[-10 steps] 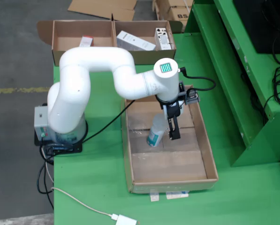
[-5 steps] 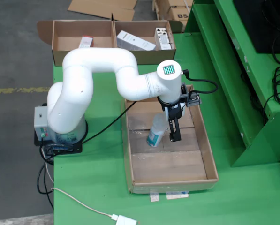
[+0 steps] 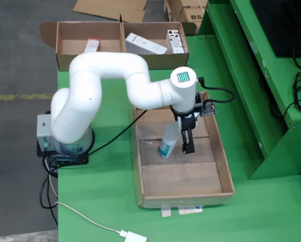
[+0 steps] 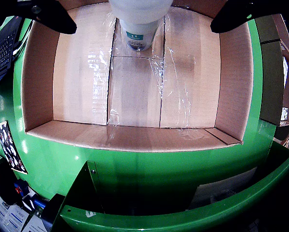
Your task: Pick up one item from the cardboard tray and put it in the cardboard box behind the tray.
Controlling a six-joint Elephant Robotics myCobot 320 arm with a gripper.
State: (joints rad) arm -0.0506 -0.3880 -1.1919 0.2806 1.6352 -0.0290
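A white bottle with a teal label (image 3: 168,141) stands upright in the long cardboard tray (image 3: 225,171) on the green table. My gripper (image 3: 184,145) hangs down into the tray right beside the bottle. In the wrist view the bottle (image 4: 138,24) is at top centre, over the taped tray floor (image 4: 134,92). My gripper (image 4: 143,25) is open, with a black fingertip (image 4: 57,19) far out on each side, clear of the bottle. The cardboard box (image 3: 89,23) stands behind the tray, split into two compartments.
The box holds a white-and-red carton (image 3: 92,45) on the left and white cartons (image 3: 146,45) on the right. Green shelving (image 3: 261,75) runs along the right of the table. The arm's base (image 3: 64,146) and cables (image 3: 89,219) are at the left.
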